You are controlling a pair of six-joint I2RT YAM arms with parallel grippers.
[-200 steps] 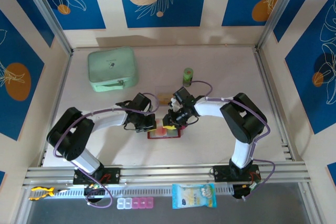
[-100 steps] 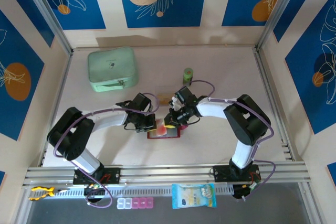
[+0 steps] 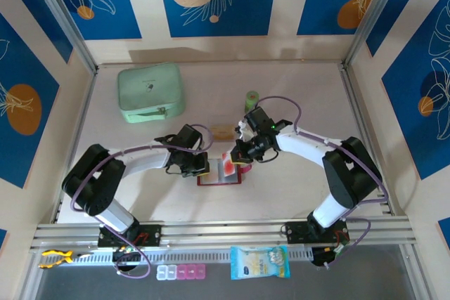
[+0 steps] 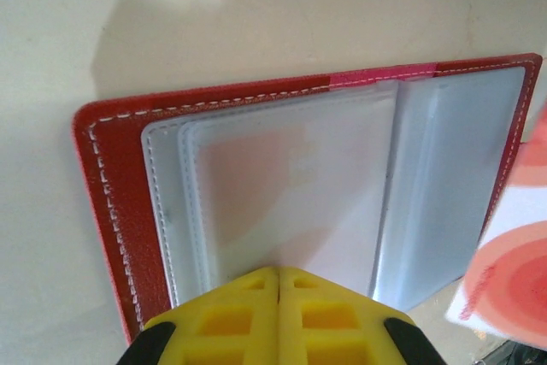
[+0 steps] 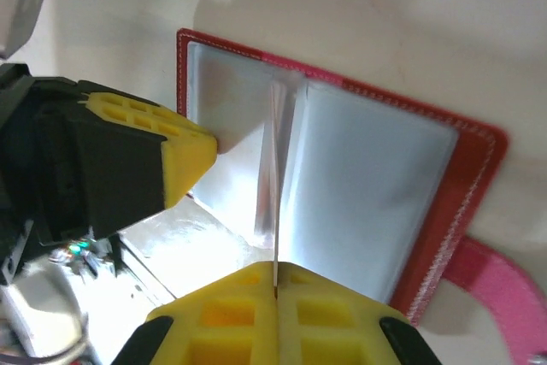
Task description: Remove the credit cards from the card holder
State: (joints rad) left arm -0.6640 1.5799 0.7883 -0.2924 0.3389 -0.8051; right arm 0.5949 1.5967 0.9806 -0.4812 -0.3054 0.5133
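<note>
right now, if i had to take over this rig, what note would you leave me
Left gripper: jaws shut, tips pressing on the clear sleeves of the card holder, pinning it open on the table.
Right gripper: jaws shut on one red-and-white card, held over the holder's right side.
Done: a tan card lies on the table just beyond the holder.
Left: set the held card down, then check the sleeves. A reddish tint shows through them, so more cards may be inside, but I cannot tell.
</note>
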